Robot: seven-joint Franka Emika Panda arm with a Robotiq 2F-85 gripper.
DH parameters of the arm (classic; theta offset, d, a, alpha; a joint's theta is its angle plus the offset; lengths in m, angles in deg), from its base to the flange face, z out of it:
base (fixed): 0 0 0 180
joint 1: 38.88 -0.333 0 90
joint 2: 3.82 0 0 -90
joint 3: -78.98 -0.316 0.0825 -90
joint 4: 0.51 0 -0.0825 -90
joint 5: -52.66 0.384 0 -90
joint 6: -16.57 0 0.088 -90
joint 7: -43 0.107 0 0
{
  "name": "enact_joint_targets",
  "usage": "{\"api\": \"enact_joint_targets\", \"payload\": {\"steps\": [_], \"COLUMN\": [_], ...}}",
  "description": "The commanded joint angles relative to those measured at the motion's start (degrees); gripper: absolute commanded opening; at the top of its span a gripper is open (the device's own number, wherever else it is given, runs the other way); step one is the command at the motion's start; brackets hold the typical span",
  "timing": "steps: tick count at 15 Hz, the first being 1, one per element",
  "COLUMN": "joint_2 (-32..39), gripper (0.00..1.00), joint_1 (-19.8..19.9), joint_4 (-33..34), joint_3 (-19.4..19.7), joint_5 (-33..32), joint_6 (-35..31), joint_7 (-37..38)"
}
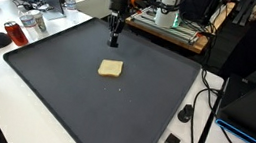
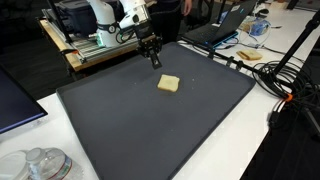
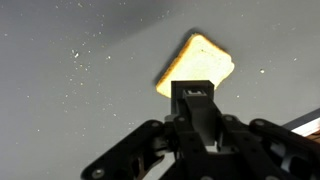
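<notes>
Toast [image 1: 110, 69] lay flat on the mat [image 1: 55, 87], below the gripper [image 1: 116, 38] and a little ahead of its tips, with bare mat between them. The gripper hung over the mat pointing down, its fingers clenched on a black object. The toast lay alone and well in from every mat edge, probably so that the tool could come straight down on it with nothing in the way. The dark mat also set the pale slice off plainly.

In both exterior views the height showed. The gripper [image 2: 154, 58] stood clear of the mat [image 2: 130, 130], and the toast [image 2: 169, 84] lay a little ahead of its tips rather than right beneath them. These views also took in things far from the tool: a red can [image 1: 12, 33] and small black parts [image 1: 172, 141] off the mat, and jars [image 2: 40, 165] past a corner.

The wrist view gave none of that. It alone showed the fingers [image 3: 183, 110] closed on the black object, the toast [image 3: 195, 62] just beyond them with its long edge slanted, and crumbs [image 3: 80, 55] scattered on the mat [image 3: 60, 110].
</notes>
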Motion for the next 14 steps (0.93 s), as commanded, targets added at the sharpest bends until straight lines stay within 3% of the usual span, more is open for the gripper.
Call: {"api": "enact_joint_targets", "payload": {"steps": [1,4,5,8,9,12,13,14], "joint_2": [-0.7,-1.6,-1.6,-4.0,-5.1,-5.5,-2.4,-3.5], "gripper": [0.21,0.21,0.05,0.05,0.05,0.05,0.05,0.05], "joint_1": [-0.6,-0.8,-0.8,-1.3,-6.0,-6.5,-6.1,-5.8], "joint_4": [-0.8,-1.5,-1.6,-6.8,-8.3,-11.7,-8.2,-8.9], "joint_3": [0.0,0.2,0.3,3.5,10.0,16.9,19.4,21.4], "joint_5": [-0.7,-0.9,-0.9,-16.3,-20.5,-34.9,-39.2,-44.4], "joint_6": [-0.3,-0.3,-0.3,-2.8,-2.2,-2.8,-2.1,-1.5], "joint_7": [1.4,1.8,1.8,11.8,13.4,18.3,18.4,20.1]}}
